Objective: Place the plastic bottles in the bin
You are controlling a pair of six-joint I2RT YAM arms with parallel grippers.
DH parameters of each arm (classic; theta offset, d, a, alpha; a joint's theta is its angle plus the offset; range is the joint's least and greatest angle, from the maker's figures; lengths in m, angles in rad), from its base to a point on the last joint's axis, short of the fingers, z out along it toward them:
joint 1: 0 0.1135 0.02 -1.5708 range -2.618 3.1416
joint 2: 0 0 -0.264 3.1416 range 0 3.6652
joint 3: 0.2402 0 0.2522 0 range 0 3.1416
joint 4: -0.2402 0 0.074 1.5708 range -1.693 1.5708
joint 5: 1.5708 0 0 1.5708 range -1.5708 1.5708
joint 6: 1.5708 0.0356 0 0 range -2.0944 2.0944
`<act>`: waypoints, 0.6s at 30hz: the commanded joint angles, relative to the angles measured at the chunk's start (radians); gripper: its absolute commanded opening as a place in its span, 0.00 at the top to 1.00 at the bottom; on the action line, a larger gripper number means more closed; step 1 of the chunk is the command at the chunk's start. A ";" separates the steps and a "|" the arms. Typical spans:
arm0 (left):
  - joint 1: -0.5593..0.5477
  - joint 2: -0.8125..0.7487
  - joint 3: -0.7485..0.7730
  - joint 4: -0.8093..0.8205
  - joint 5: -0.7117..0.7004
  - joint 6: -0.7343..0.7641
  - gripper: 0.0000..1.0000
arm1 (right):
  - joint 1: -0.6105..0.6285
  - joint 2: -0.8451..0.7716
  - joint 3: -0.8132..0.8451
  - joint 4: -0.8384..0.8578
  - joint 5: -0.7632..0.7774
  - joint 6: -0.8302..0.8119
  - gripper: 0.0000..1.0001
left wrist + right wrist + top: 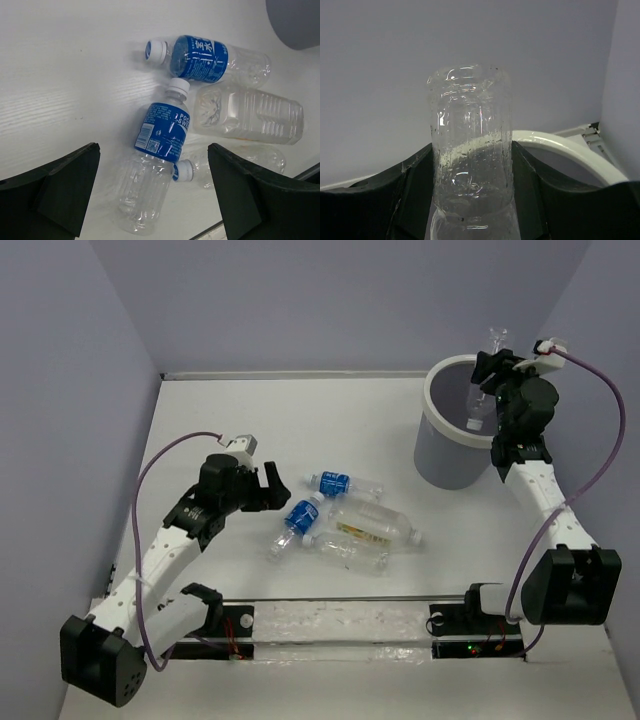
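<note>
Drop step: my right fingers (pixel 555 200) clamp a clear bottle (pixel 470 150) over the bin (pixel 440 455) at two o'clock; next, I release. Left fingers (pixel 60 190) gape wide.

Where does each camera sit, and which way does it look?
Top external: above and behind the left arm and right arm, both in view, looking down on the white table, the round grey white-rimmed bin and four clear plastic bottles.
Left wrist: on the left arm, looking down at those bottles between the open left pincer's black fingers.
Right wrist: on the right arm, facing the purple wall; the right pincer grips a clear bare plastic bottle.
Shared: top and left wrist both show those bottles.
</note>
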 commanded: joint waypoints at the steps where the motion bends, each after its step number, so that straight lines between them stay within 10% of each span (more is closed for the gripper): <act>1: -0.008 0.073 0.072 -0.029 0.089 0.012 0.01 | 0.006 -0.034 -0.009 0.063 -0.042 0.037 0.58; 3: -0.023 0.117 0.083 -0.037 0.090 0.017 0.01 | 0.006 -0.045 -0.023 0.049 0.010 0.032 0.50; 7: -0.054 0.274 0.113 -0.075 0.092 0.024 0.01 | -0.003 -0.049 0.014 -0.076 0.063 0.062 0.02; 18: -0.178 0.409 0.161 -0.158 -0.021 -0.003 0.01 | -0.003 -0.172 -0.086 -0.149 -0.181 0.192 0.00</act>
